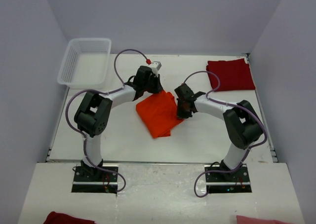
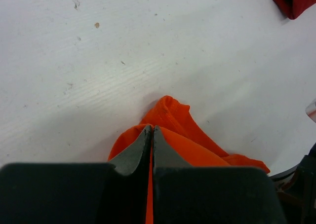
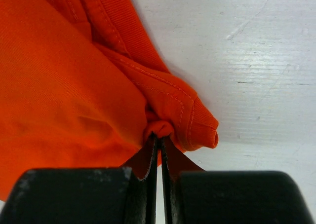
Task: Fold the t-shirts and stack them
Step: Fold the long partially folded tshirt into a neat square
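**Ana:** Closest in, the left gripper is pinched tight on an edge of the orange t-shirt. Cloth shows in the slit between its jaws.

**Ben:** And the right gripper?

**Ana:** Clamped too, on a bunched nub of hem, right at the tips. The shirt lies rumpled in the middle of the table, between the two grippers, and looks only partly folded.

**Ben:** What worries you?

**Ana:** The right hold looks thin. A brisk pull could slide that nub out, and then that side would flop and undo the fold. If one side travels faster than the other, the cloth could twist or drag across the table.

**Ben:** Farther back?

**Ana:** The dark red t-shirt lies squared up at the far right corner, well apart from the orange one. I'd guess the stack goes there, and a careless drop could ruffle it. The white basket sits at the far left, out of the way.
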